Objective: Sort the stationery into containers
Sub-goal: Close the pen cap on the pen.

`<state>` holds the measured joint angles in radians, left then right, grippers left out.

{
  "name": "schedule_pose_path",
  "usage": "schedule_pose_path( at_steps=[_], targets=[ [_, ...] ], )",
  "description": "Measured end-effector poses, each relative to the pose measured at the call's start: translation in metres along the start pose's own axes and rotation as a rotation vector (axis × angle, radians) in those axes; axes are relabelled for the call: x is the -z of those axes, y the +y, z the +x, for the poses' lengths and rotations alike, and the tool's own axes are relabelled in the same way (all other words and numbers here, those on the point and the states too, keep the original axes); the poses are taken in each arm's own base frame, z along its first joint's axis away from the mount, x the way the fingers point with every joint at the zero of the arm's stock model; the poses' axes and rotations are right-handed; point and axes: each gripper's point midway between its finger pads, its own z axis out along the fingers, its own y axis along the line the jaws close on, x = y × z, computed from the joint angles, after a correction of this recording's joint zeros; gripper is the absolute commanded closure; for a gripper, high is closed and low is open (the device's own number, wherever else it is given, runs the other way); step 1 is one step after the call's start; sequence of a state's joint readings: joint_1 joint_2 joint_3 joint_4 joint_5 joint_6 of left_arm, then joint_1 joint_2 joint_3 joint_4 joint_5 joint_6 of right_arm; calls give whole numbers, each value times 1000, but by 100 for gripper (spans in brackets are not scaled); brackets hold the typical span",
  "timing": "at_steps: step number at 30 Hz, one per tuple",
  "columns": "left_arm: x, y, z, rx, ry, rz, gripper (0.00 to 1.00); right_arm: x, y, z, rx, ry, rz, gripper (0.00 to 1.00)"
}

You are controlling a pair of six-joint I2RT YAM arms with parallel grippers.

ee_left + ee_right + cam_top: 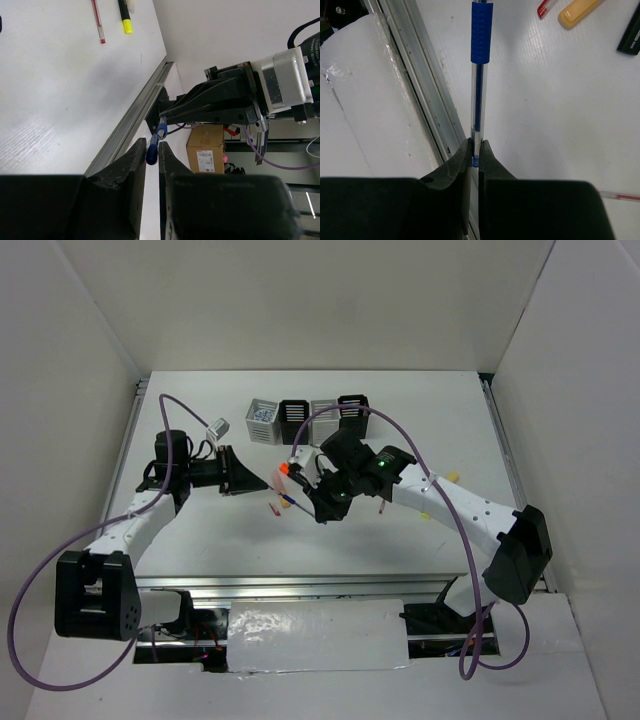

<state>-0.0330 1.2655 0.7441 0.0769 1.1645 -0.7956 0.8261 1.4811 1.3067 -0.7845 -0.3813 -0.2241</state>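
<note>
The thin blue pen (pixel 289 500) hangs above the table between both grippers. My left gripper (pixel 268 485) is shut on its dark blue end (pixel 152 153). My right gripper (pixel 308 502) is shut on the clear other end, and the barrel with its blue grip (pixel 481 32) runs straight away from the jaws. The containers (pixel 308 420), four slatted cups in a row, stand at the back. A thin red pen (pixel 97 20) and a yellow-black highlighter (pixel 125 17) lie on the table, as does a peach marker (pixel 580 10).
An aluminium rail (pixel 415 75) edges the near side of the table. A black highlighter body (pixel 632 35) lies beside the peach marker, and a red pen tip (pixel 545 7) lies on the marker's other side. An orange-tipped item (pixel 284 470) shows just behind the grippers. White walls enclose the table.
</note>
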Motion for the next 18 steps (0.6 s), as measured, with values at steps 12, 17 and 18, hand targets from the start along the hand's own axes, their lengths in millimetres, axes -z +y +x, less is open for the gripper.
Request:
schedule_pose_path(
  at_steps=[12, 17, 18],
  targets=[
    [-1, -4, -2, -9, -7, 6, 100, 0, 0, 0, 0, 0, 0, 100],
    [0, -7, -6, -19, -14, 5, 100, 0, 0, 0, 1, 0, 0, 100],
    [0, -7, -6, -21, -15, 5, 100, 0, 0, 0, 0, 0, 0, 100]
  ],
)
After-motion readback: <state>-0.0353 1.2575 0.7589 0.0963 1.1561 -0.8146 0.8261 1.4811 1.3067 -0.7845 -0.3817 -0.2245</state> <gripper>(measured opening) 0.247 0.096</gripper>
